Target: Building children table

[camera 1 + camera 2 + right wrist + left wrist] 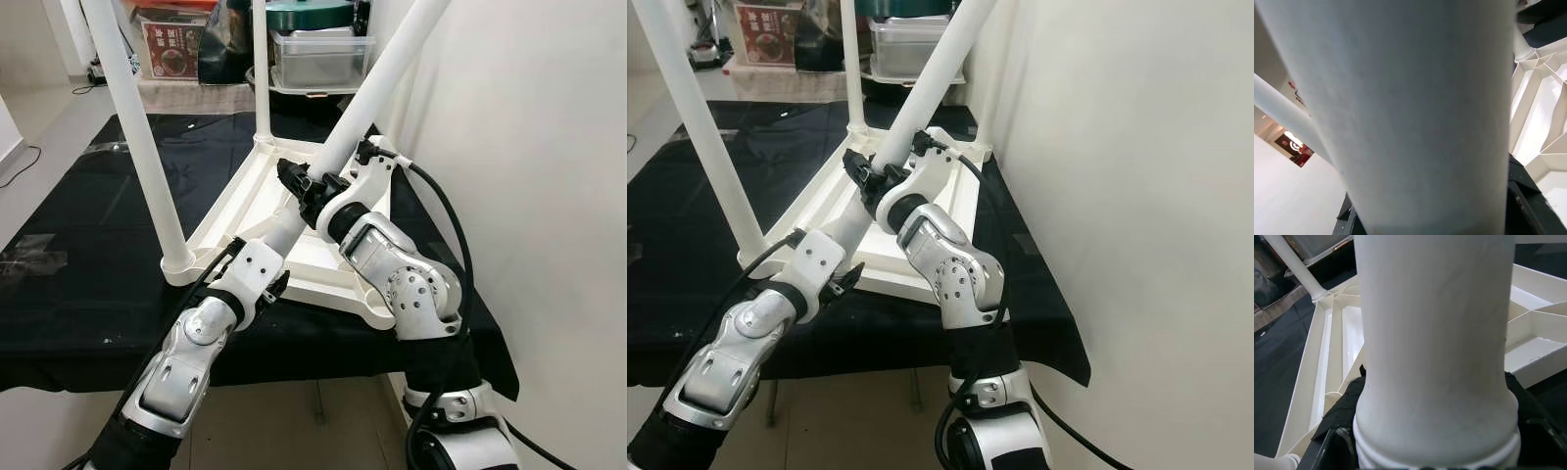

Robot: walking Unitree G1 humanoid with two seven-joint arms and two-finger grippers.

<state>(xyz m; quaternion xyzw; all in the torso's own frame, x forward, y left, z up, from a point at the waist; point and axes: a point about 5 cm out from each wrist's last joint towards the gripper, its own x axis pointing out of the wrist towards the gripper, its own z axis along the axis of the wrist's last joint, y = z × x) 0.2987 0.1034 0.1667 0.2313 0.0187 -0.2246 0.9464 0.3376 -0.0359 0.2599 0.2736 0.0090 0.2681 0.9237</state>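
Table leg (382, 73) slants, both claws clamped on it, above upturned tabletop (240, 201) beside wall (529, 147).

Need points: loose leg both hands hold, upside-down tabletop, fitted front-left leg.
loose leg (377, 83), left eye view, upper shaft above the hands.
tabletop (235, 201), left eye view, left rim.
fitted front-left leg (147, 147), left eye view, mid shaft.
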